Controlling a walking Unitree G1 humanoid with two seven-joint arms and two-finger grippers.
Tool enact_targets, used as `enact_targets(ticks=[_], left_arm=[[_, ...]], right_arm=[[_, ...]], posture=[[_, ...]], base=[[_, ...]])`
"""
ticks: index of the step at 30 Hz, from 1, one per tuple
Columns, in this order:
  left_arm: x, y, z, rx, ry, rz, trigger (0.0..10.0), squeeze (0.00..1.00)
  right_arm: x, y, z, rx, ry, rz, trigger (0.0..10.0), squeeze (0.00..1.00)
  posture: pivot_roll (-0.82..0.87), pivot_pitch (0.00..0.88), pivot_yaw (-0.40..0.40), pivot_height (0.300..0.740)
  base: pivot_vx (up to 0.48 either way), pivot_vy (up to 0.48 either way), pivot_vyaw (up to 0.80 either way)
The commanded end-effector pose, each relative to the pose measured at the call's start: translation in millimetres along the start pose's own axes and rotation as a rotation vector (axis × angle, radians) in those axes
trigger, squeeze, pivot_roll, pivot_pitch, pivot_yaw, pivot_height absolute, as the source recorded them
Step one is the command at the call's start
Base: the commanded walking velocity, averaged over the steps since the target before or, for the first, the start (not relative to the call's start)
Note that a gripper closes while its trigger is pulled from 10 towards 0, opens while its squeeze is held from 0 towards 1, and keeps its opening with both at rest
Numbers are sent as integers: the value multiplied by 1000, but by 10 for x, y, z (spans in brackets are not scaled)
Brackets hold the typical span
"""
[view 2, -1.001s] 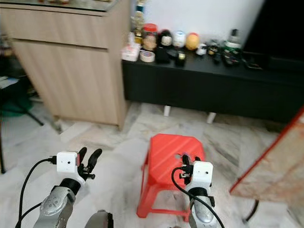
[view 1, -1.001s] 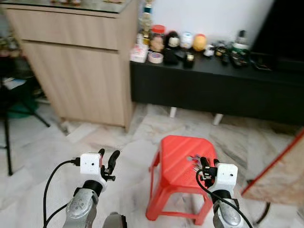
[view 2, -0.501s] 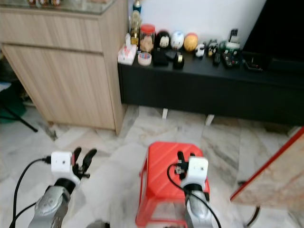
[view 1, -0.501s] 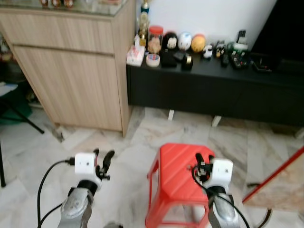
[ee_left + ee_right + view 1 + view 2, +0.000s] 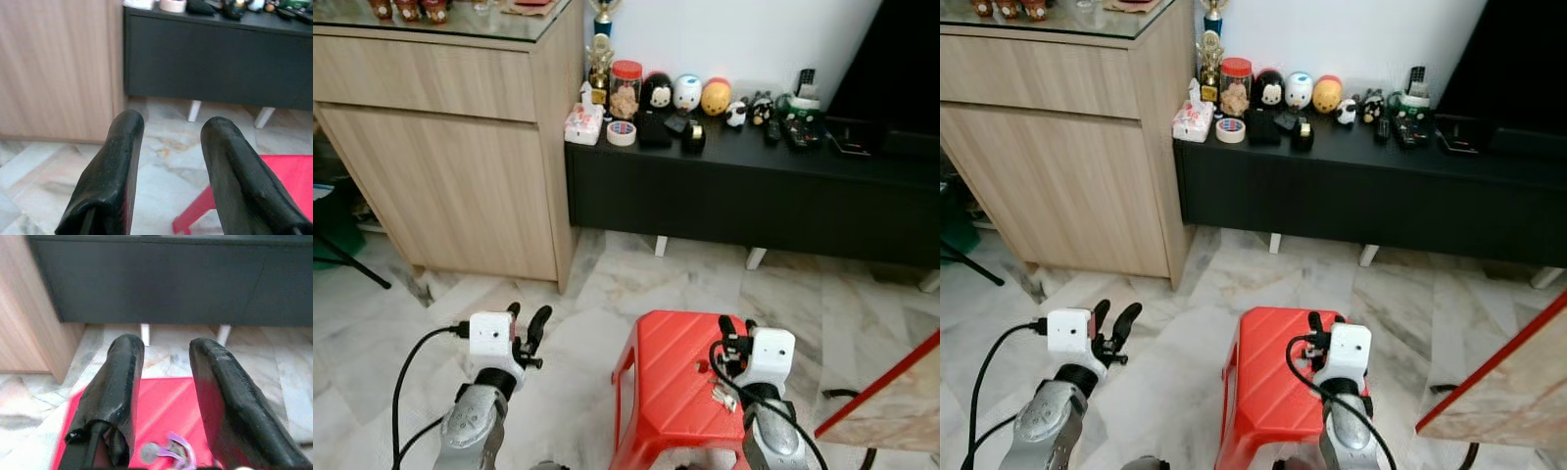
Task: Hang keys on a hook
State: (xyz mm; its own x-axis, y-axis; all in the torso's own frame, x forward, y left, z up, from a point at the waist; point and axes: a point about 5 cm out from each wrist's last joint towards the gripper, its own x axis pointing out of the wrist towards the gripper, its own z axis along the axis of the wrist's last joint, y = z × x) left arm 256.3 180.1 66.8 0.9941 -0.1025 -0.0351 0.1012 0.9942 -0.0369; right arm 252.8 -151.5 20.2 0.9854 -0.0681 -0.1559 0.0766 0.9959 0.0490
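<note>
Keys (image 5: pixel 722 396) lying on the red stool (image 5: pixel 671 387), near right, just under the right gripper (image 5: pixel 736 333), fingers spread and empty. Best lowered straight, straddling the key ring before pinching. Left gripper (image 5: pixel 528 321) parted, idle over the floor (image 5: pixel 607 284).

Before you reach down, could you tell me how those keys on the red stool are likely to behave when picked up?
The keys look like a loose bunch, so they would probably dangle and splay. They lie flat on the smooth stool, so they may slide when nudged. The right gripper is open above them; the thin metal looks hard to pinch.
</note>
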Motion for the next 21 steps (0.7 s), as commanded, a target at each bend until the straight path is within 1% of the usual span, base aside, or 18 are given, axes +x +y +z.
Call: enact_targets(ticks=[1,9,11,14,21], left_arm=[[4,-25,7,0,-1,-15,10000,0],[-11,-28,-4,-1,3,-17,10000,0],[-14,-30,-8,-1,4,-17,10000,0],[-15,-31,-15,-1,6,-19,10000,0],[-15,-37,-17,-1,5,-24,10000,0]], right_arm=[[-7,-45,-3,4,-6,-25,10000,0],[-10,-43,-5,-5,-5,-28,10000,0],[-3,-51,-24,-18,12,-43,10000,0],[7,-50,-39,-10,27,-46,10000,0],[16,-61,-43,-30,33,-52,10000,0]], posture=[[70,63,-82,661],[70,65,-82,661],[71,67,-83,661],[73,68,-83,661],[71,67,-83,616]], base=[[0,0,0],[0,0,0],[0,0,0],[0,0,0],[0,0,0]])
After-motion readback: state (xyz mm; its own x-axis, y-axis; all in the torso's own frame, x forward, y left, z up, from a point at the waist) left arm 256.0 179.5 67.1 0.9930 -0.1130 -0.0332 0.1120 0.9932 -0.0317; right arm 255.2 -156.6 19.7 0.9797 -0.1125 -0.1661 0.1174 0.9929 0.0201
